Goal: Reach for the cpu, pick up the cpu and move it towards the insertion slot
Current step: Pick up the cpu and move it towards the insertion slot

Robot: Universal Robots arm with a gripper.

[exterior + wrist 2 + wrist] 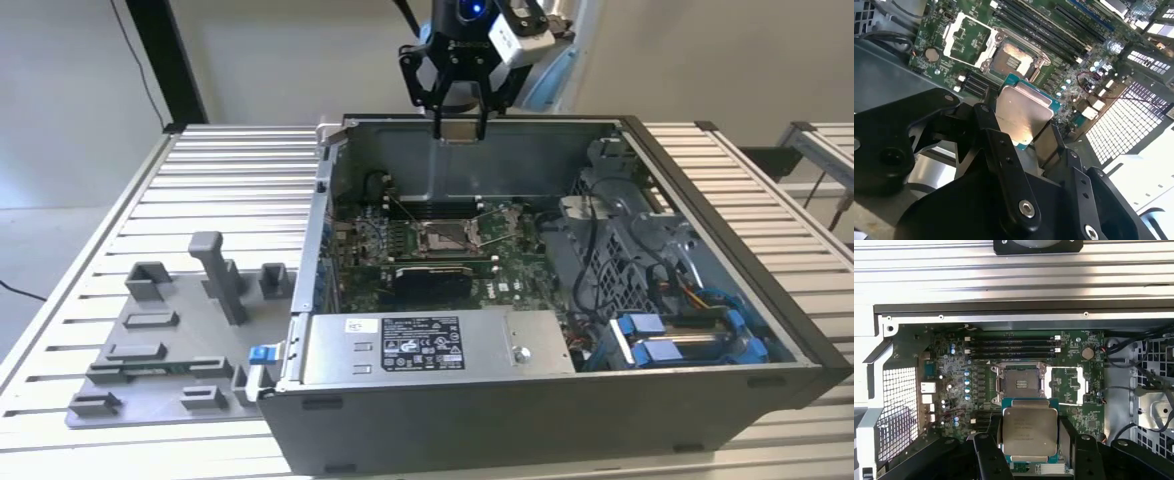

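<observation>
This is a robotics lab or assembly test cell. An opened computer case (561, 300) with its green motherboard (441, 245) exposed sits on a tabletop (214, 190) of ribbed aluminium profiles, beside a grey fixture plate (174, 340) with upright holders. Plain white walls stand behind.

The gripper (459, 128) hangs pointing straight down, its fingers (994, 436) clamped on a CPU.
</observation>
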